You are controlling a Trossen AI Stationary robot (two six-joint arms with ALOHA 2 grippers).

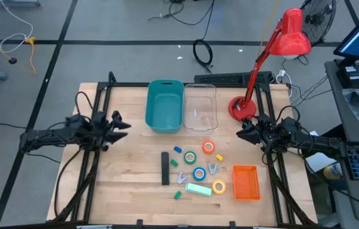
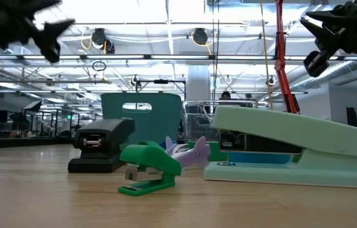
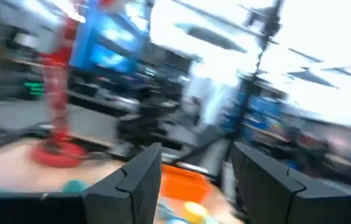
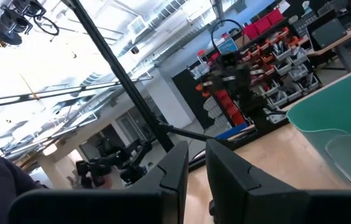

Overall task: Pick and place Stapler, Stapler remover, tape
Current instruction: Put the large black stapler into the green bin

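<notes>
Beside the Stapler (image 1: 165,168), tape (image 1: 198,173), orange basket (image 1: 245,182), teal bin (image 1: 165,105)

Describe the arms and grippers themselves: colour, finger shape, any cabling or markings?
Both arms are black and slim, built of jointed segments. The left gripper and right gripper each end in two dark, flat, blade-like fingers with angled tips. Thin dark cables loop near each wrist in the high view. No markings can be made out.

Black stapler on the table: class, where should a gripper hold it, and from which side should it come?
Grip the black stapler across its narrow width near mid-length, coming straight down from above. It lies flat, long and thin, with bare table on its left side, so fingers should fit either side.
</notes>
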